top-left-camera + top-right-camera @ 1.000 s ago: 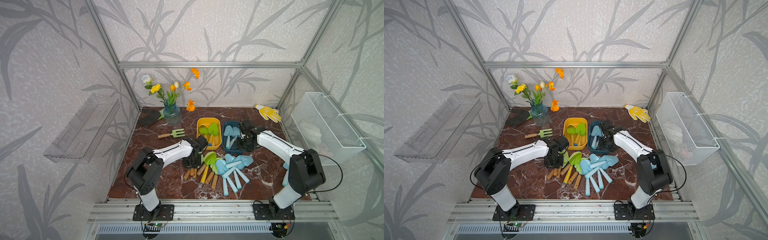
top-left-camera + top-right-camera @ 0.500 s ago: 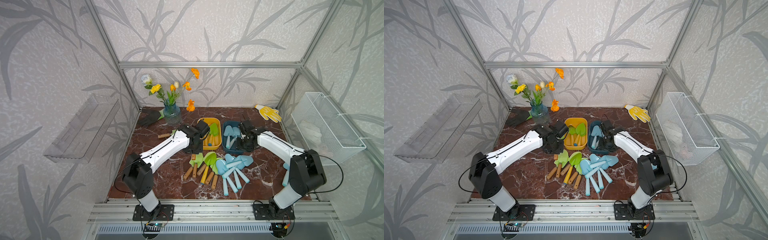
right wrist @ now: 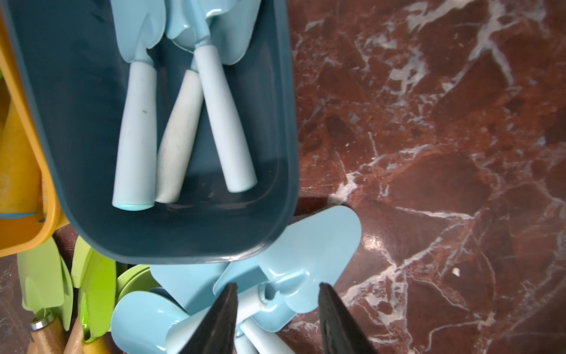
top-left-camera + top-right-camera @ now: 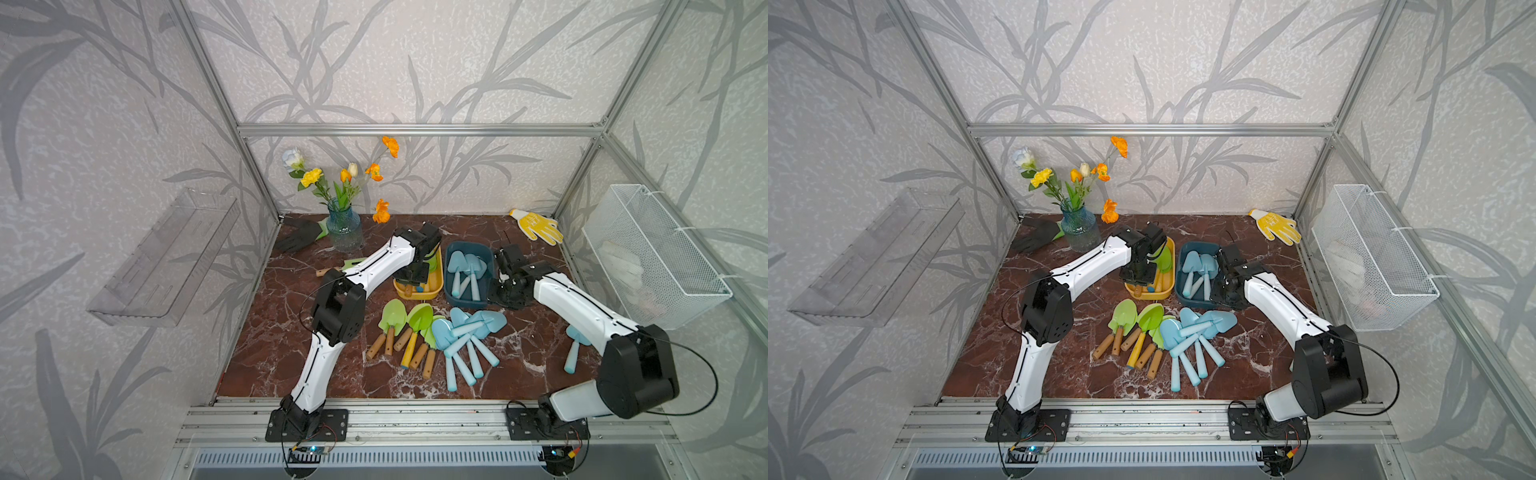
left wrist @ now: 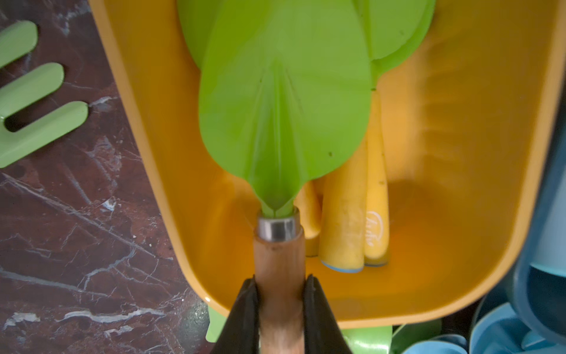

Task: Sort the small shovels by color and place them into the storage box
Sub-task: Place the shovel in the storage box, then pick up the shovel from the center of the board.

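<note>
Your left claw (image 5: 280,294), at the bottom centre of its wrist view, is clamped on the brown wooden handle of a green shovel (image 5: 284,101). The blade runs upward from the grip over the yellow box (image 5: 459,153), above the yellow-handled shovels (image 5: 346,214) inside, though contact is hard to judge. Your right claw (image 3: 277,294), bottom centre, has its jaws apart and holds nothing. It sits over the loose blue shovels (image 3: 306,254), just below the dark blue box (image 3: 76,122), where three blue shovels (image 3: 134,122) lie.
</note>
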You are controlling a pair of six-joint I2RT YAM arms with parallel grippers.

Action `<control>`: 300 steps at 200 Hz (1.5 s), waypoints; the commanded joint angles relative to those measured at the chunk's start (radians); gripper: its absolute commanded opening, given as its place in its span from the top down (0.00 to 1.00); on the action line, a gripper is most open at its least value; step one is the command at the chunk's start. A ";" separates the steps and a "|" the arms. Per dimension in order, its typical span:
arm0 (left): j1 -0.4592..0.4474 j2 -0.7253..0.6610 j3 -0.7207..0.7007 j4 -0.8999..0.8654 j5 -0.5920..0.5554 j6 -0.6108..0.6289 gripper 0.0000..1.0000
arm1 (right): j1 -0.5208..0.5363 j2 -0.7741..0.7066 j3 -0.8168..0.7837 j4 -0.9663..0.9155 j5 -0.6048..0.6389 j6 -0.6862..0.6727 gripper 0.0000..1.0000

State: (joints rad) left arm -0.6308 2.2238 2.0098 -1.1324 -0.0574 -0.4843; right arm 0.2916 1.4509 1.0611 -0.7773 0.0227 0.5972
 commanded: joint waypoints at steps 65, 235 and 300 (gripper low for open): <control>0.038 0.077 0.019 0.038 0.020 -0.008 1.00 | -0.048 -0.066 -0.042 -0.065 0.036 -0.010 0.55; -0.016 -0.225 -0.190 0.141 0.073 -0.116 0.39 | -0.631 -0.163 -0.240 -0.212 0.188 0.086 0.38; -0.016 -0.310 -0.317 0.189 0.084 -0.137 0.39 | -0.659 -0.073 -0.327 -0.180 0.363 0.177 0.36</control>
State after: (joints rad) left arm -0.6468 1.9881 1.7081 -0.9619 0.0242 -0.6079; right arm -0.3420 1.3426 0.7784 -0.9623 0.2882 0.7174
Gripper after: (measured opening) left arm 0.612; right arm 0.643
